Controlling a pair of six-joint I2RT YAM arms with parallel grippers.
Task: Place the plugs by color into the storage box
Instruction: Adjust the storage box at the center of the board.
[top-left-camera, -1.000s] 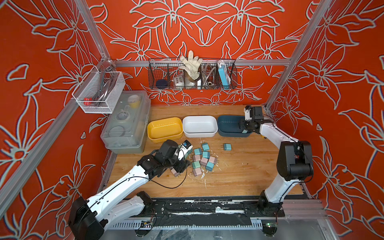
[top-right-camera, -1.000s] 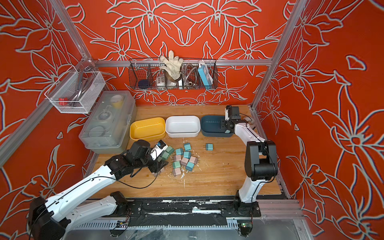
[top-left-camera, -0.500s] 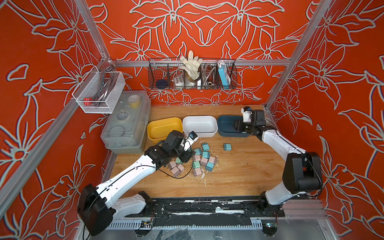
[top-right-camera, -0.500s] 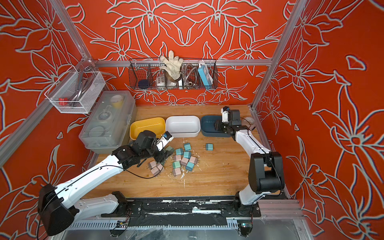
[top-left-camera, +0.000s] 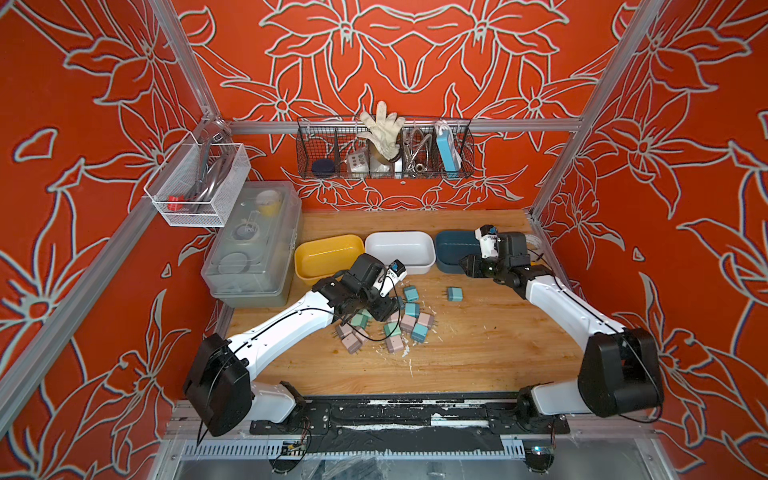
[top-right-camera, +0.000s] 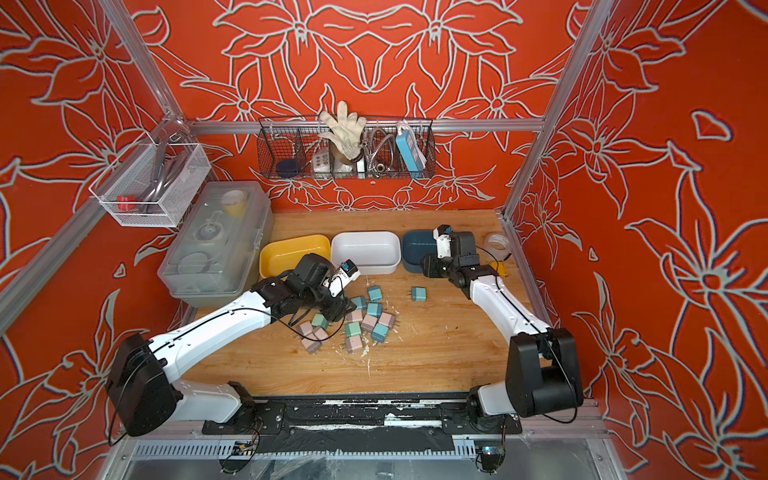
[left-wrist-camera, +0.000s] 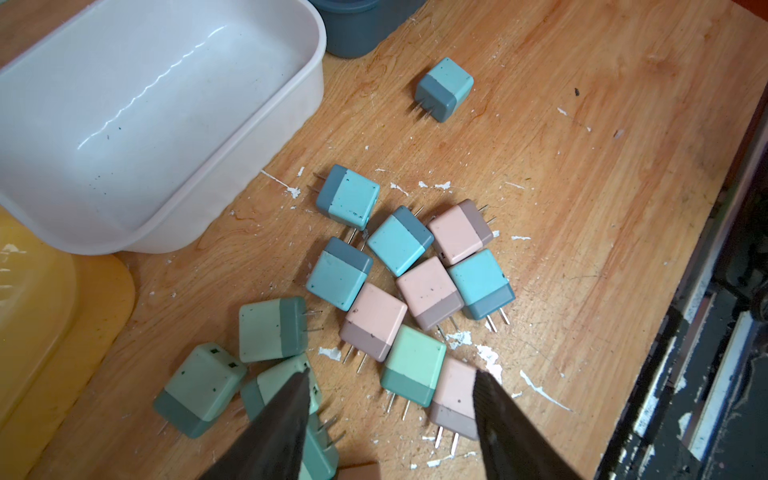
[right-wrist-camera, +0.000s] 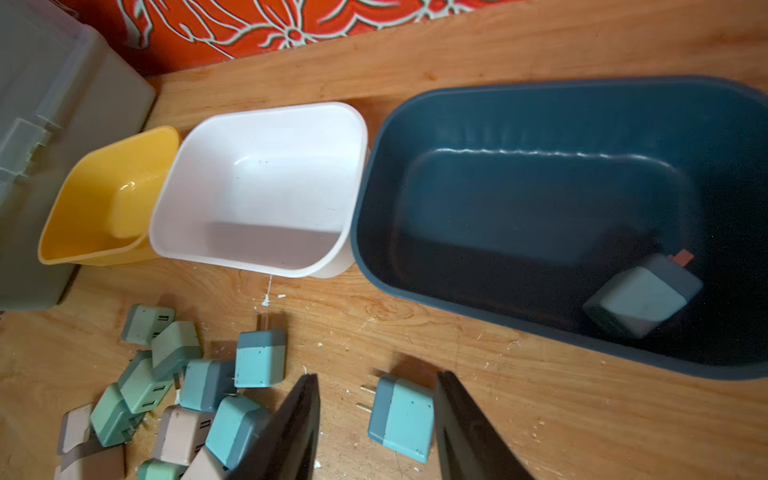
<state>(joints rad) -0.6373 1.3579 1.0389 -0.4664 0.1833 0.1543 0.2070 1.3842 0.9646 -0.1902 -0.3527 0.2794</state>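
One plug at a time. Lower the left jaws, apart and empty above the heaped plugs (top-left-camera: 386, 324) on the surface (top-left-camera: 478, 357), around the mint plug (left-wrist-camera: 411, 370); grip its flat sides, clear of the prongs and the pink plug (left-wrist-camera: 453, 399) right beside it. Bring the right jaws, also apart and empty, down over the lone blue plug (right-wrist-camera: 401, 419) near the dark blue bin (right-wrist-camera: 540, 120), then drop it beside the single plug (right-wrist-camera: 640, 303) already inside.

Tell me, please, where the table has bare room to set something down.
Bare wood: between the plug pile and the front rail, and behind the bins along the back wall. Crowded: the pile, under the left gripper.
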